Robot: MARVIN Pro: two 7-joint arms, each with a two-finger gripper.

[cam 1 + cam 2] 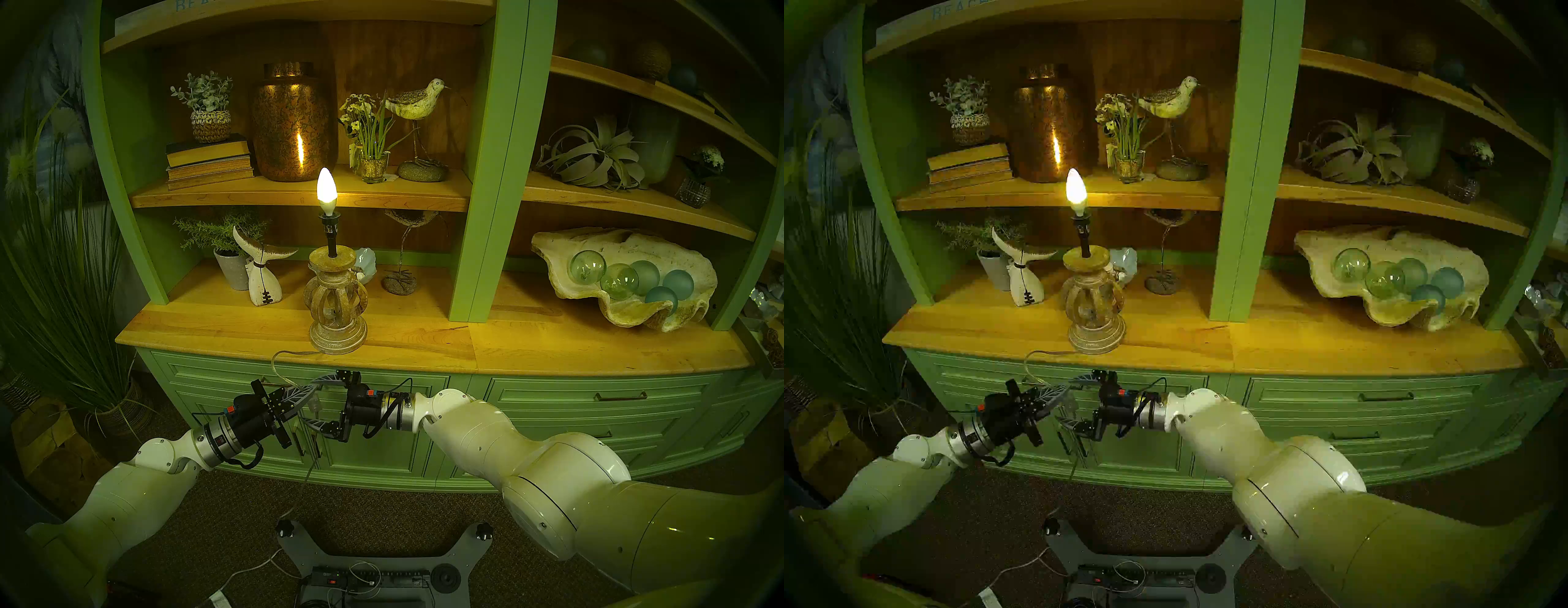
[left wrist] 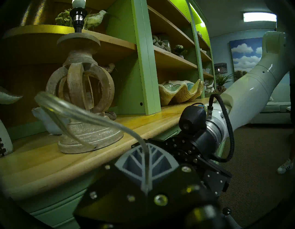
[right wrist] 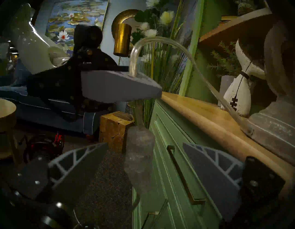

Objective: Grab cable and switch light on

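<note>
The lamp stands near the front edge of the wooden counter, and its candle-shaped bulb glows. The clear cable loops off the lamp's base and hangs down before the green cabinet. My left gripper is shut on the cable just above the clear switch block. In the left wrist view the cable runs into the closed fingers. My right gripper is open, with one finger on the cabinet side and one on my side of the switch block, which hangs between the fingers without touching them.
A whale-tail figurine and a potted plant stand left of the lamp. A copper vase sits on the shelf above. Cabinet drawers with a handle are right behind the grippers. A black power strip lies on my base, and tall grass stands at the left.
</note>
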